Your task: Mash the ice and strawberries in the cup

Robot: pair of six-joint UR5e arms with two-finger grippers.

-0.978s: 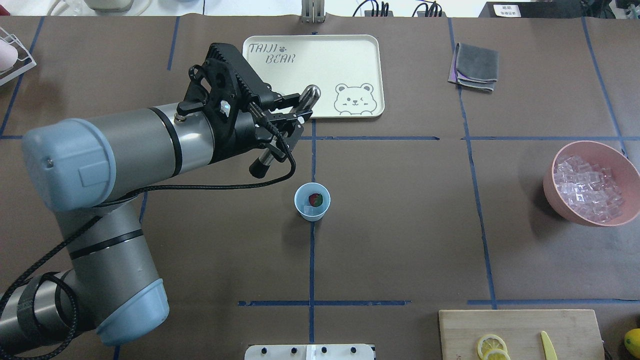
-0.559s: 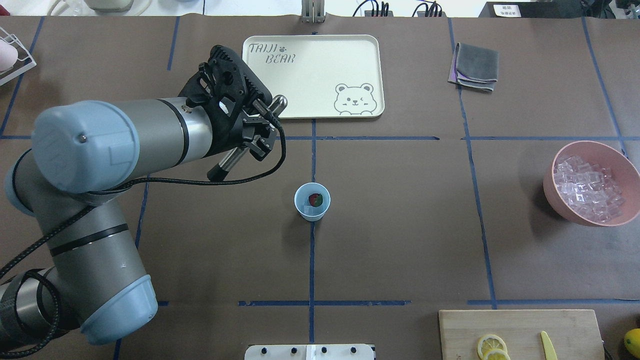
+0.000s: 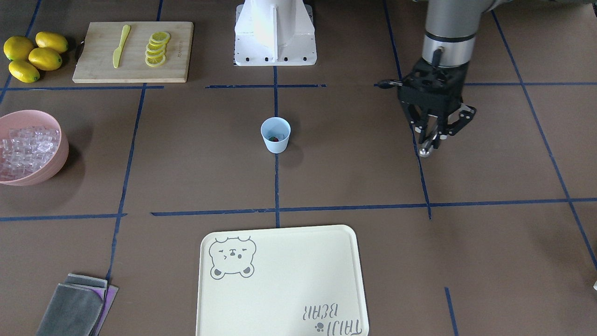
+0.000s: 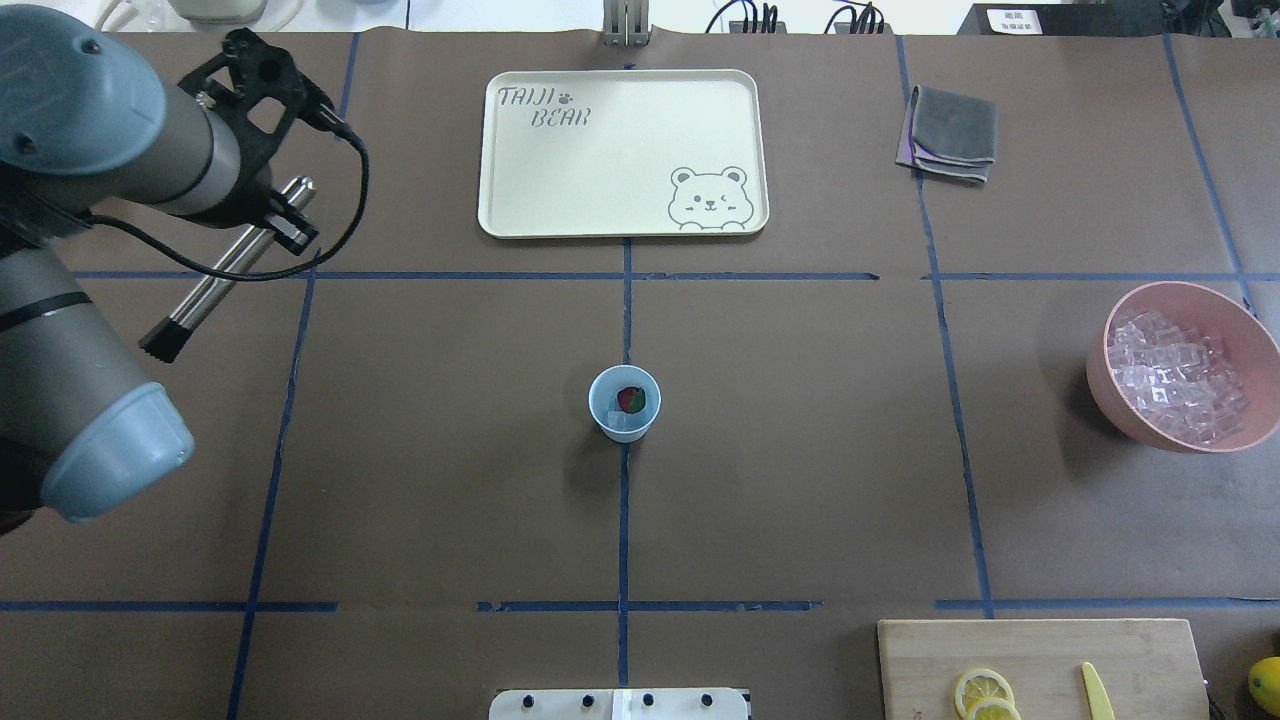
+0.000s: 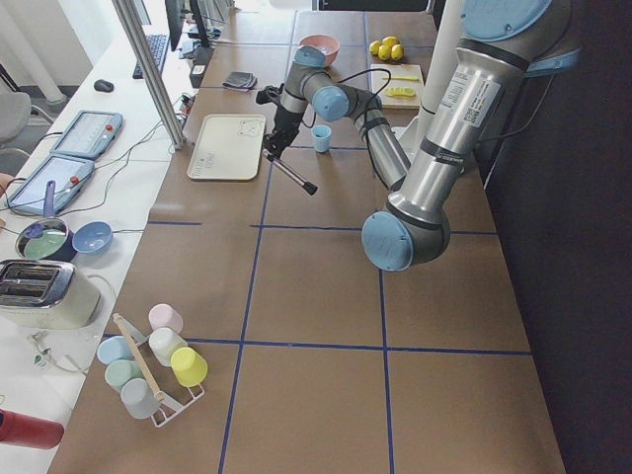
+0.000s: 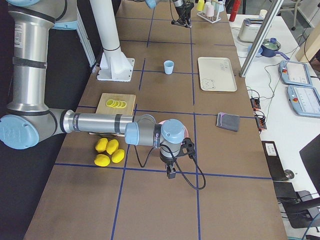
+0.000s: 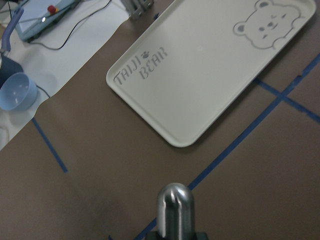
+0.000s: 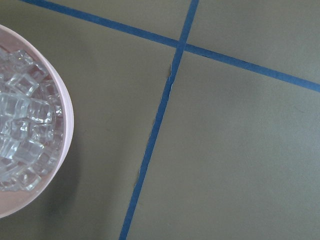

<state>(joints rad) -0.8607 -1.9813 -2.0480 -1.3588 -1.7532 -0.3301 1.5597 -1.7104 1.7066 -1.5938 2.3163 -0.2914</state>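
The pale-blue cup stands at the table's middle with a dark-red strawberry inside. Ice fills a pink bowl at the right edge. My left gripper hovers far left of the cup, shut on a metal masher rod whose rounded end shows in the left wrist view. My right gripper shows in the exterior right view, beside the bowl; I cannot tell whether it is open or shut.
A cream bear tray lies behind the cup. A grey cloth sits at the back right. A cutting board with lemon slices and a yellow knife is at the front right, whole lemons beside it.
My left arm has swung left and back, away from the tray's edge and the cup, carrying the masher rod with it. The cup and strawberry have not moved.
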